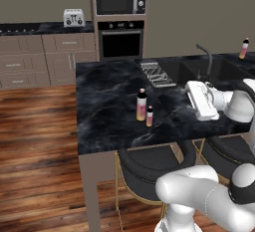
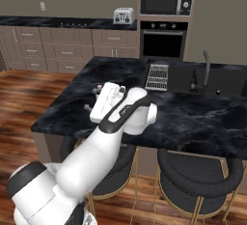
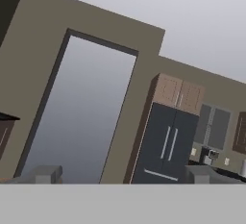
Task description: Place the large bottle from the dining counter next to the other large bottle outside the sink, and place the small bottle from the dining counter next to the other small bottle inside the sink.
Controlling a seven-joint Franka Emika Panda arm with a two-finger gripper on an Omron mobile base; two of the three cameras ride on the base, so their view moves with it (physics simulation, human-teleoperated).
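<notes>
The white two-finger pincer (image 2: 92, 98) hangs open and empty above the glossy black marble dining counter (image 1: 107, 101), arm bent level. Near the counter's front edge stand the large pink-and-orange bottle (image 1: 142, 105) and the small matching bottle (image 1: 149, 116), close together.

Even, soft rendered light; slightly blurry, shadowless.

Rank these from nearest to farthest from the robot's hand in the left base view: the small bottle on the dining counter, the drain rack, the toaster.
Measured from the hand:
1. Small bottle, on the dining counter beside the large bottle, to the hand's left in this view.
2. Drain rack, further back on the counter beside the sink.
3. Toaster, across the room on the far worktop.
</notes>
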